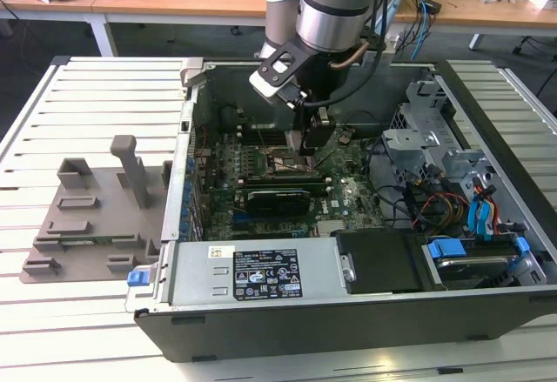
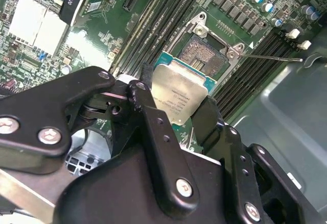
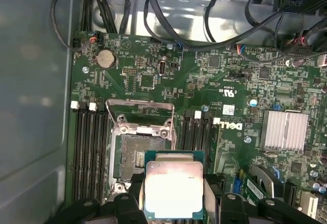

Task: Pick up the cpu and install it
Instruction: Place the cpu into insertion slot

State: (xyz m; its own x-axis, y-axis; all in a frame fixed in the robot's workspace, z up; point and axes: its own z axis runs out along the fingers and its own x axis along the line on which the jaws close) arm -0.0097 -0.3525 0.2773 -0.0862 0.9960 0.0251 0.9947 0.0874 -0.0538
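The cpu (image 2: 180,91) (image 3: 173,191), a flat square chip with a silvery top plate and a green edge, sits between the black fingers (image 2: 148,117) of my gripper (image 2: 176,109). The jaws are shut on its two opposite sides. It hangs just above the motherboard, part way over the open socket (image 2: 207,55) (image 3: 135,152), whose metal load frame stands raised. In the exterior view the gripper (image 1: 309,143) reaches down into the open computer case over the middle of the green motherboard (image 1: 278,182).
Memory slots (image 3: 89,152) flank the socket on both sides. A finned heatsink (image 3: 285,130), cables (image 1: 435,204) and a drive cage (image 1: 435,130) lie toward the exterior view's right. The power supply (image 1: 261,273) fills the case front. A grey plastic fixture tray (image 1: 96,217) lies outside the case.
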